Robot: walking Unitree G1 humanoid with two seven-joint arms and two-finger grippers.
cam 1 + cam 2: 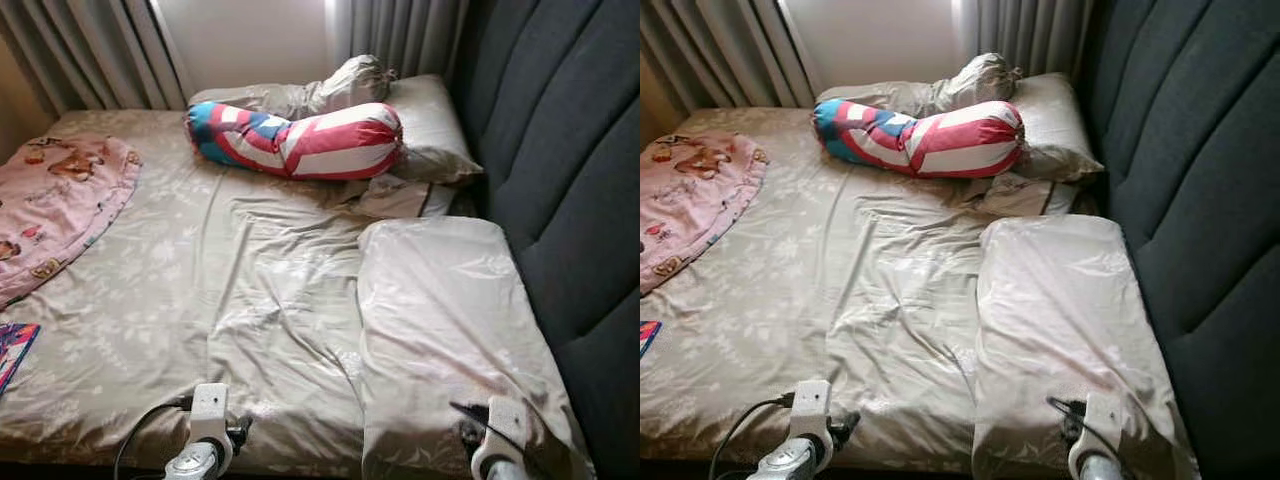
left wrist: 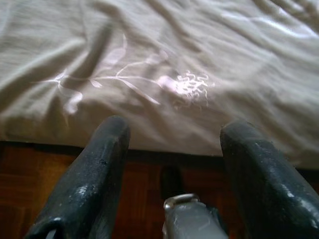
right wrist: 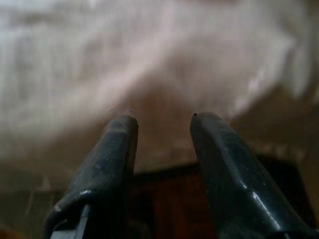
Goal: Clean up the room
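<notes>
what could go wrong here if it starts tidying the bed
1. The near pillow lies at the bed's front corner, right before the right gripper; a clumsy pull might drag it onto the floor.
2. The left gripper, open, points at the loose, wrinkled bedsheet; closing there may bunch it further.
3. The striped bolster and pink blanket lie far back, so reaching them probably means leaning over the bed.

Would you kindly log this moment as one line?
left tool open, at bed edge | right tool open, by pillow | bolster near headboard
</notes>
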